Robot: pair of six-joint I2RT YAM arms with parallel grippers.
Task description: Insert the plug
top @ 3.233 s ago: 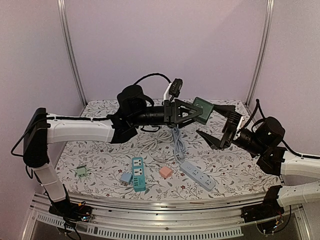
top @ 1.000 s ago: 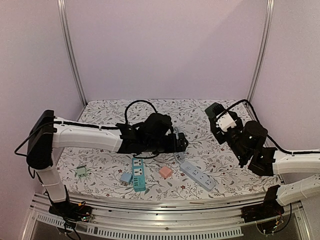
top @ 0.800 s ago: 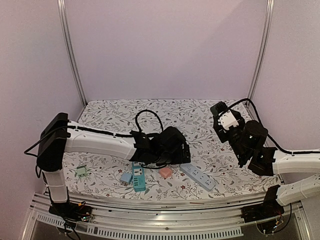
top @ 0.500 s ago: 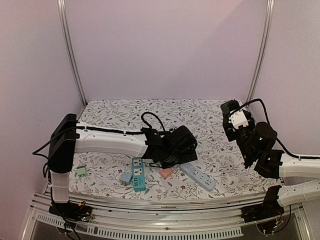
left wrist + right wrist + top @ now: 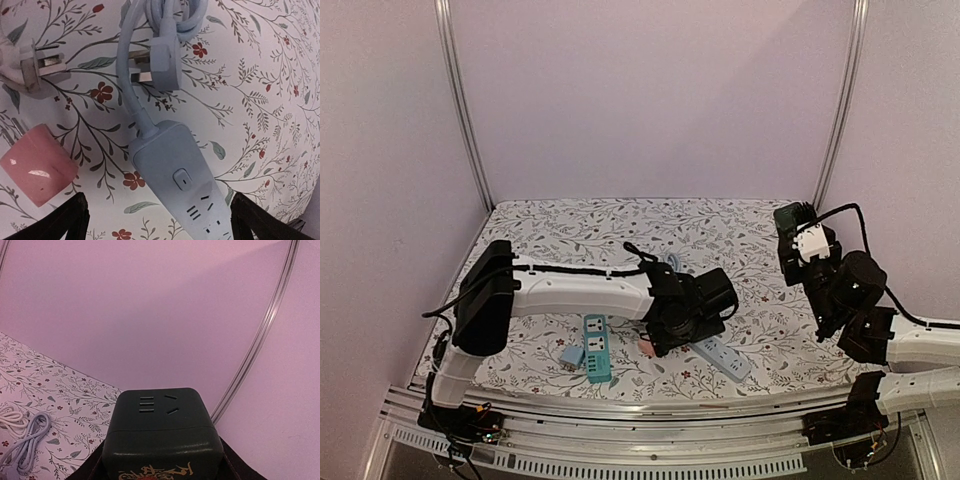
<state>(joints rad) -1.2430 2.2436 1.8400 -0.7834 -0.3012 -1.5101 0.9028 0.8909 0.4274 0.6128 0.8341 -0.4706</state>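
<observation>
Floral desk (image 5: pixel 270 100) below: left tool (image 5: pixel 160 220) wide open, empty; right tool (image 5: pixel 161 465) clamping green socket cube (image 5: pixel 162 425). Centre over blue plug (image 5: pixel 162 62), gripping body, prongs clear.

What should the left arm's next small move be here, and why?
Probably shift the left gripper toward the blue plug and lower onto it. Its jaws are open and empty above the blue power strip, the plug lies loose with prongs bare, and the right gripper holds the green cube socket up, slots exposed.
</observation>
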